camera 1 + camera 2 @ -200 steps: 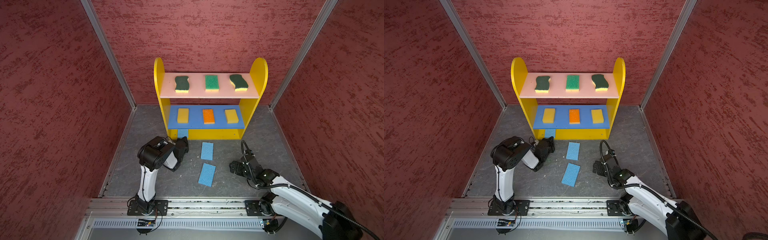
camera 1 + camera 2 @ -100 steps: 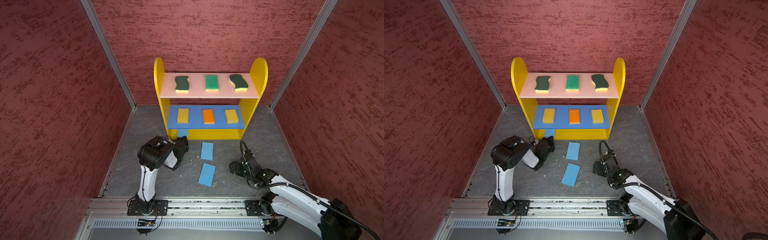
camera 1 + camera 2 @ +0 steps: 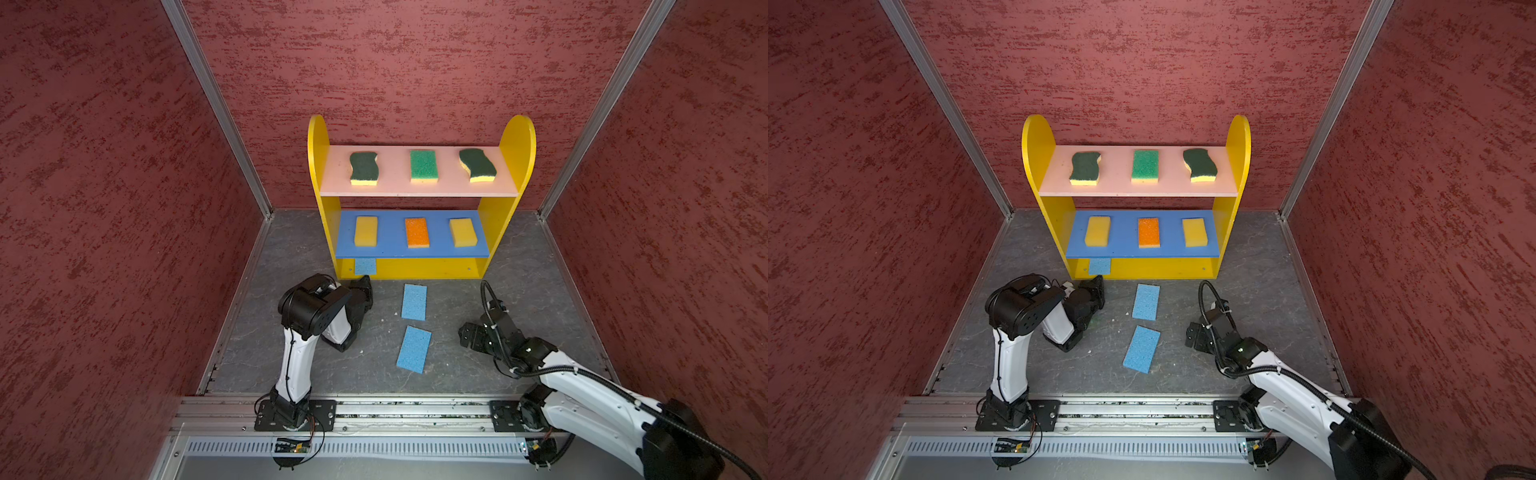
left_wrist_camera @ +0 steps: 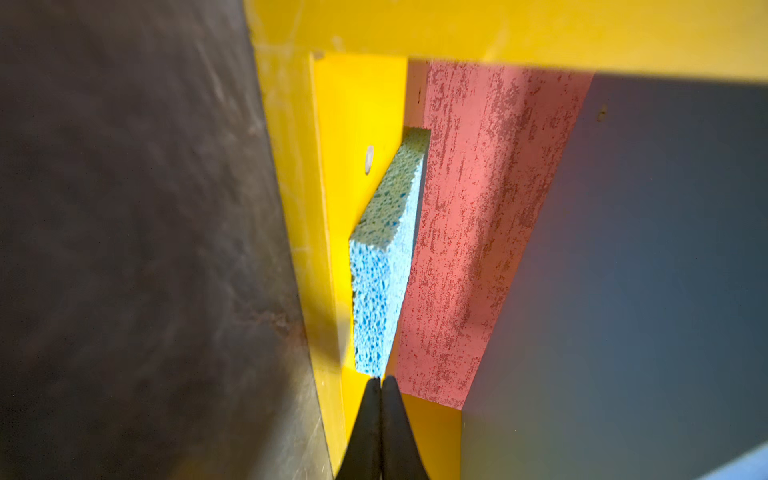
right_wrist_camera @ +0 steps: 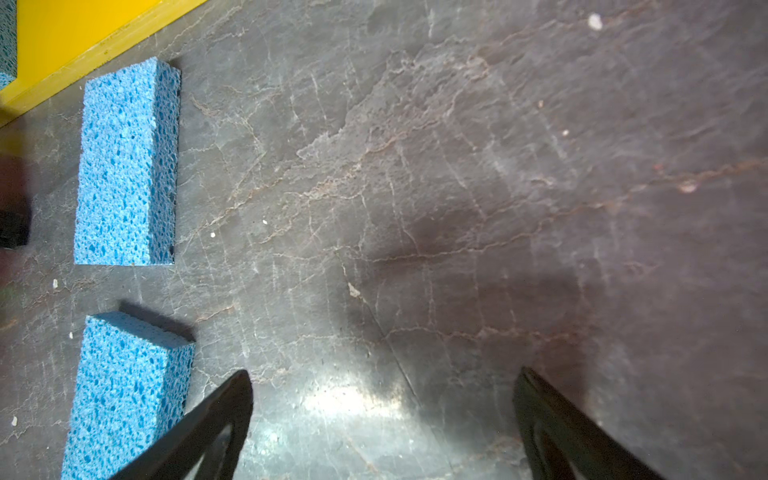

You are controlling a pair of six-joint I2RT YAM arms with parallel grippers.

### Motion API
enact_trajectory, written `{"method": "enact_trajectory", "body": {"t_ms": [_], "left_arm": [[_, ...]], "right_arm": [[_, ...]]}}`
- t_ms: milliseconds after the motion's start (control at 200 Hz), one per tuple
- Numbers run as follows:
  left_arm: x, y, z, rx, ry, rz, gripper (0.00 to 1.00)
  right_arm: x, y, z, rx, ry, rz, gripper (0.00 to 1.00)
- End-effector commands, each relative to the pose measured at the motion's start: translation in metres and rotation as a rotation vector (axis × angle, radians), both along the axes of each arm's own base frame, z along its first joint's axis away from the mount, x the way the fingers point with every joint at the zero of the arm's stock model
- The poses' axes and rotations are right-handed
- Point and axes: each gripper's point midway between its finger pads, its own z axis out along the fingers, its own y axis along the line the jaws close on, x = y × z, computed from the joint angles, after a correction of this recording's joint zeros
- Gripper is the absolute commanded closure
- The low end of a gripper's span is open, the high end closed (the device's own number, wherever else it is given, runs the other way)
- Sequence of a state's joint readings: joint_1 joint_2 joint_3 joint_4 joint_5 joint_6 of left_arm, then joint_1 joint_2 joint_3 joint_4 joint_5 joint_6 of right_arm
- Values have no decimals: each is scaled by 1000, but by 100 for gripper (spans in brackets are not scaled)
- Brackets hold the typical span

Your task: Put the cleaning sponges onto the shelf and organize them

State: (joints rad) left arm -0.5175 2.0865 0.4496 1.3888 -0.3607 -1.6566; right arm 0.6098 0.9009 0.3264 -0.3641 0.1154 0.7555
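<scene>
- On the shelf (image 3: pixel 517 139) lie seven of the nine cleaning sponges; two lie on the grey floor (image 3: pixel 523 270).
- Pink top board (image 3: pixel 395 188): three in a row, a left wavy sponge (image 3: pixel 363 166), a bright green sponge (image 3: pixel 423 165) and a right wavy sponge (image 3: pixel 478 164). Both wavy ones are dark green on yellow bases.
- Blue middle board (image 3: pixel 392 246): a left yellow sponge (image 3: pixel 366 230), an orange sponge (image 3: pixel 417 232) and a right yellow sponge (image 3: pixel 463 232).
- Yellow bottom board (image 3: pixel 436 269): one thin, porous shelved blue sponge (image 3: pixel 365 266), at its left end.
- Floor: a far blue sponge (image 3: pixel 414 301) and a near blue sponge (image 3: pixel 414 349), apart.
- My left gripper (image 4: pixel 380 380) is pinched together and empty, its tips at the shelved blue sponge's edge.
- My right gripper (image 5: pixel 382 374) is spread wide over bare floor, holding nothing.
</scene>
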Motion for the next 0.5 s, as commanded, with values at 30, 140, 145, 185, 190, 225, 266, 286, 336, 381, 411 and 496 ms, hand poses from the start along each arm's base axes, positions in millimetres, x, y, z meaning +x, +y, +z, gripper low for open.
{"method": "enact_trajectory", "body": {"t_ms": [30, 140, 145, 185, 190, 225, 266, 286, 336, 381, 411, 496], "left_arm": [[-33, 22, -56, 130, 202, -2, 96], [-38, 23, -66, 103, 270, -32, 96], [-38, 23, -66, 103, 273, -33, 96], [-38, 22, -70, 98, 296, -44, 97], [-38, 22, -70, 97, 299, -44, 97], [-39, 21, -73, 91, 317, -45, 97], [-39, 19, -74, 86, 320, -47, 97], [-38, 18, -74, 85, 316, -47, 97], [-38, 20, -72, 85, 304, -36, 97], [-38, 22, -71, 85, 300, -32, 97], [-39, 23, -71, 89, 306, -32, 97], [-39, 25, -75, 87, 340, -41, 97]], "right_arm": [[2, -1, 4, 7, -19, -21, 1], [2, 0, 4, 17, -17, -23, 1], [2, 0, 5, 17, -17, -24, 1], [2, 0, 5, 21, -18, -25, 1], [2, 0, 5, 23, -18, -25, 1], [2, 1, 4, 24, -17, -26, 1], [2, 0, 3, 25, -14, -28, 1], [2, 1, 3, 25, -12, -28, 1], [2, 1, 2, 24, -8, -29, 1], [1, 1, 2, 23, -6, -29, 1], [1, 0, 2, 22, -5, -30, 1], [1, 1, 2, 21, -7, -27, 1]]}}
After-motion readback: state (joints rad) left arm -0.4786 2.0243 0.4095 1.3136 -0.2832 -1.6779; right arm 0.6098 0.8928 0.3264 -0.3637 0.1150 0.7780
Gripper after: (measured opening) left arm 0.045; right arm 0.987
